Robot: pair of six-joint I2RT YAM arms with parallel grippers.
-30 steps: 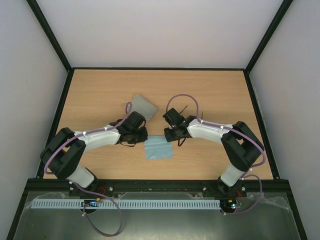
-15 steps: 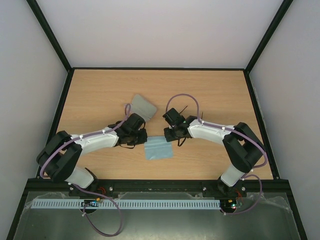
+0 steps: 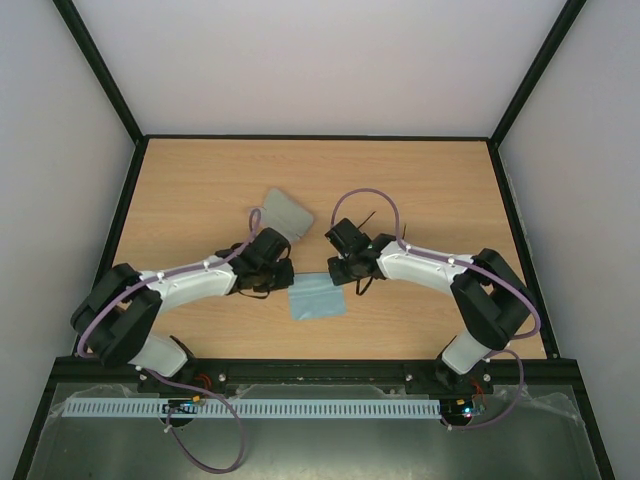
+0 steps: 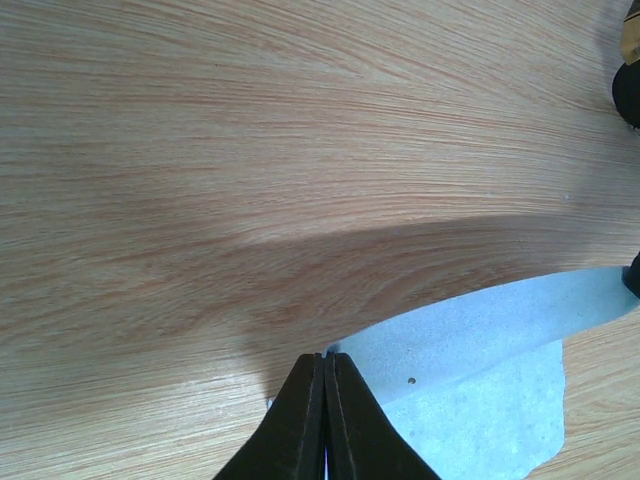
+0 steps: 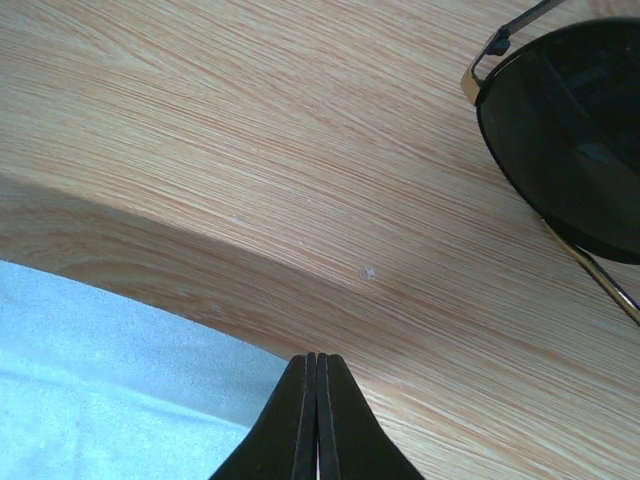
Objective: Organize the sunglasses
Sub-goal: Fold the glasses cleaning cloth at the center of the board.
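Pinches two corners of the light blue cloth [image 4: 470, 390] with the left gripper [image 4: 325, 358] and right gripper [image 5: 317, 357], both pressed together on it, apparently to lift it taut. Leaves the sunglasses [image 5: 570, 120] lying on the wooden table [image 5: 200, 130] near the right gripper, probably for wiping.

The tabletop [image 4: 200, 150] is pale wood with a fine streaked grain and a smooth, matt face. The cloth [image 4: 470, 360] is light blue fabric, soft, matt and finely napped. At two o'clock in the right wrist view, the sunglasses [image 5: 570, 130] show a glossy dark lens in thin metal wire. The left pincer [image 4: 325, 365] and right pincer [image 5: 317, 365] look like smooth black plastic.
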